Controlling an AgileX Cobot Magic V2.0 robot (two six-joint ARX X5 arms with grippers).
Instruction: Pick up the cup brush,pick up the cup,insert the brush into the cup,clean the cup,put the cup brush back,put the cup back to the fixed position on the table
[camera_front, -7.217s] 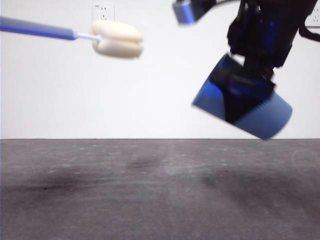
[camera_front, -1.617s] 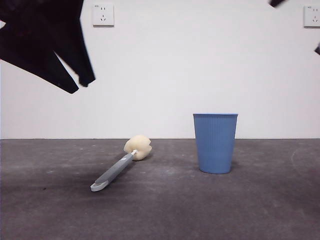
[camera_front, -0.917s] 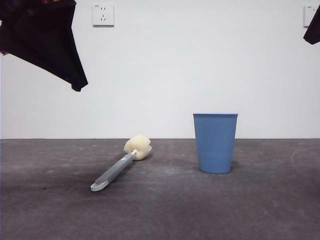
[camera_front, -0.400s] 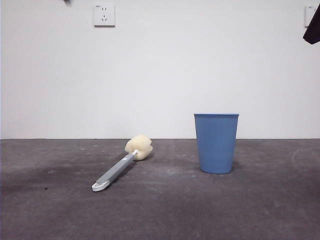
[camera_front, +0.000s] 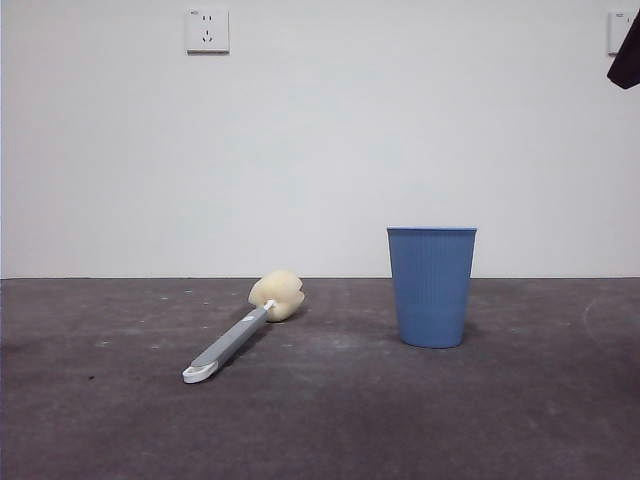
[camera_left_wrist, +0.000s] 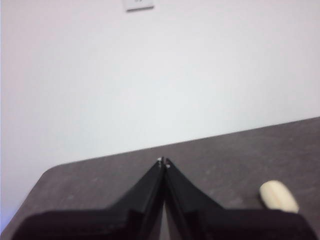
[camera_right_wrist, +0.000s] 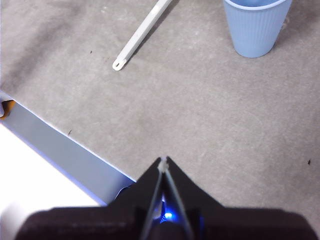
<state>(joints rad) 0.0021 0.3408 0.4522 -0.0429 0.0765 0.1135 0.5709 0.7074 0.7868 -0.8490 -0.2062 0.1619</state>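
The cup brush (camera_front: 240, 334) lies flat on the table (camera_front: 330, 420), its pale-yellow sponge head (camera_front: 277, 296) toward the back and its grey handle running forward-left. The blue ribbed cup (camera_front: 431, 286) stands upright to its right, apart from the brush. My left gripper (camera_left_wrist: 163, 163) is shut and empty, raised well off the table, with only the sponge head (camera_left_wrist: 278, 196) showing beyond it. My right gripper (camera_right_wrist: 163, 161) is shut and empty too, high above the table, looking down on the handle (camera_right_wrist: 142, 30) and the cup (camera_right_wrist: 256, 26). In the front view only a black tip (camera_front: 627, 52) shows at the top right.
A white wall with two power sockets (camera_front: 207, 29) stands behind the table. The table's near edge (camera_right_wrist: 65, 150) with a pale strip shows in the right wrist view.
The dark arm at the upper left has lifted out of the front view. The brush and cup have stayed where they were; earlier both were held in the air.
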